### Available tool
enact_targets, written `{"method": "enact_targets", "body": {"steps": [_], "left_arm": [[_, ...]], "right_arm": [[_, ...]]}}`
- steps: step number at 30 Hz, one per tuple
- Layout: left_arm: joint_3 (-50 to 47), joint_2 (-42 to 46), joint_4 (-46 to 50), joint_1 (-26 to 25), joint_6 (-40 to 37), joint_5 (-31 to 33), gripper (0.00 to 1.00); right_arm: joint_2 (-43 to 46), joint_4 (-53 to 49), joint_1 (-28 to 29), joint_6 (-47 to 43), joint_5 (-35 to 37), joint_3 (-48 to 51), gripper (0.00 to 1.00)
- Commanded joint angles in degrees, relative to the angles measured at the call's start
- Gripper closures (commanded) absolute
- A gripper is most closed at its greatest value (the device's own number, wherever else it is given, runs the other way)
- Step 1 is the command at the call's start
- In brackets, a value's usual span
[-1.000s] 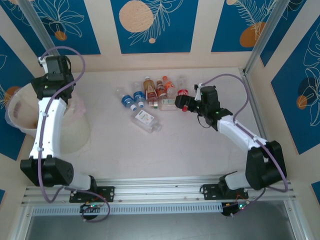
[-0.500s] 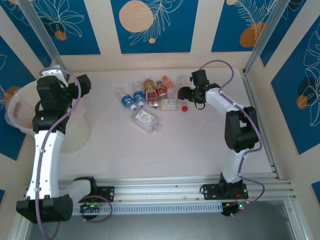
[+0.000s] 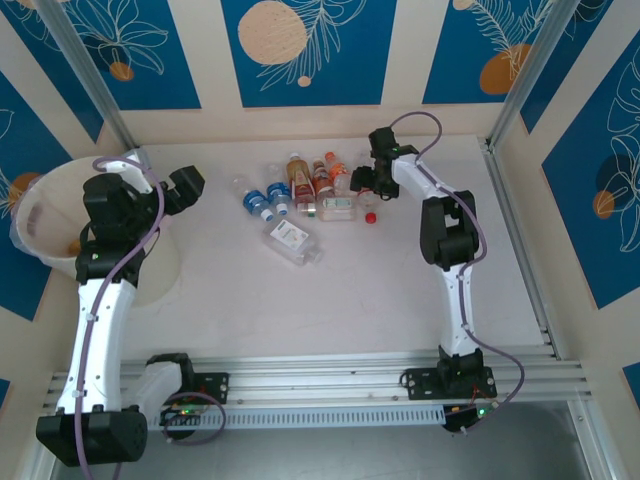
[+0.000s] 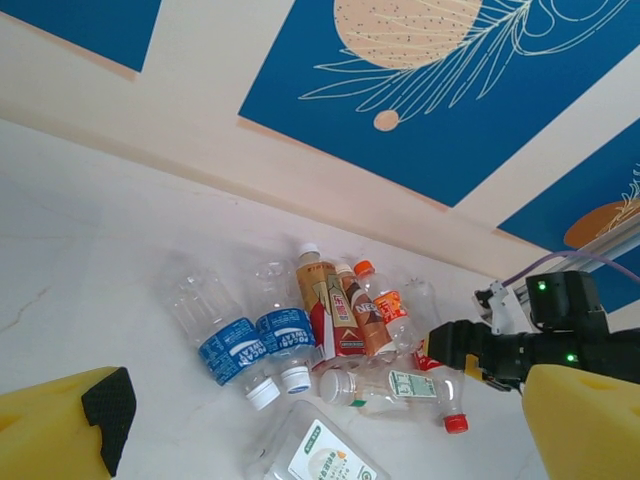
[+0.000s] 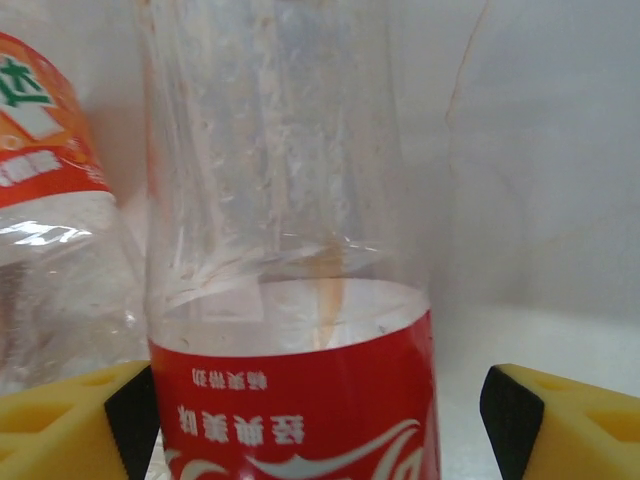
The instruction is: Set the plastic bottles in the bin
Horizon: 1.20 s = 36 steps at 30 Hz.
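The plastic bottles [image 3: 305, 192] lie in a loose heap on the far middle of the white, marble-like table [image 3: 350, 300]. They are small and clear, with thin dented walls and blue, red, orange and green labels. One flatter bottle [image 3: 290, 240] lies a little nearer to you, apart from the heap.

The bin [image 3: 40, 215] is round and cream coloured, with a thin clear liner at its rim. It stands at the far left, well apart from the bottles.

Your right arm is stretched far forward and its wrist is bent to the left. The right gripper [image 3: 362, 184] is at the right end of the heap. Its yellow fingers stand on both sides of a clear bottle with a red label [image 5: 300, 400]. The right black pad [image 5: 503, 420] is not touching it, so the jaws are open around it.

Your left arm rises beside the bin. The left gripper [image 3: 188, 187] points toward the heap with its fingers wide apart and nothing between them.
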<state>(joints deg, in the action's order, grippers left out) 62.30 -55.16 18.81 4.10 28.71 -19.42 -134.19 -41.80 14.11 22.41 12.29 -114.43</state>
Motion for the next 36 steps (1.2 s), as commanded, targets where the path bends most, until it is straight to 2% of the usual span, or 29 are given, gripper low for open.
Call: {"method": "enact_targets", "body": {"steps": [1,4,9,13,19,23,28,31,36], "left_arm": [[-0.9,0.9,-1.7,0.0,0.9,-1.8,0.00],[-1.2,0.7,-1.7,0.0,0.7,-1.6,0.00],[-1.6,0.5,-1.3,0.0,0.2,-1.7,0.00],[-1.8,-0.1,-1.1,0.0,-0.5,-2.8,0.00],[-2.4,-2.8,-2.2,0.0,0.8,-6.5,0.00],[-3.4,-3.0,-4.8,-0.1,2.6,-7.5,0.00],[-3.5,-3.1,-6.8,-0.4,3.3,-10.9,0.00],[-4.3,-3.1,-10.3,-1.9,4.3,-15.1,0.00],[-5.6,-3.9,-16.8,-7.3,6.4,-17.5,0.00]], "right_arm": [[-1.4,-4.1,-0.2,-0.9,0.9,-2.2,0.15],[-1.4,-3.8,-0.3,-0.6,2.2,-1.4,0.15],[-1.1,-3.3,-0.3,-1.1,2.4,-0.2,0.21],[2.7,1.6,-0.2,-2.2,3.0,5.6,0.31],[14.2,14.4,-0.5,-2.4,3.2,20.0,0.40],[21.9,23.1,-1.4,-0.8,0.8,30.2,0.51],[31.0,31.7,-2.1,-0.4,-2.7,41.5,0.57],[38.2,37.5,-2.3,0.7,-5.8,49.2,0.60],[51.4,46.5,-2.5,4.0,-9.7,62.1,0.61]]}}
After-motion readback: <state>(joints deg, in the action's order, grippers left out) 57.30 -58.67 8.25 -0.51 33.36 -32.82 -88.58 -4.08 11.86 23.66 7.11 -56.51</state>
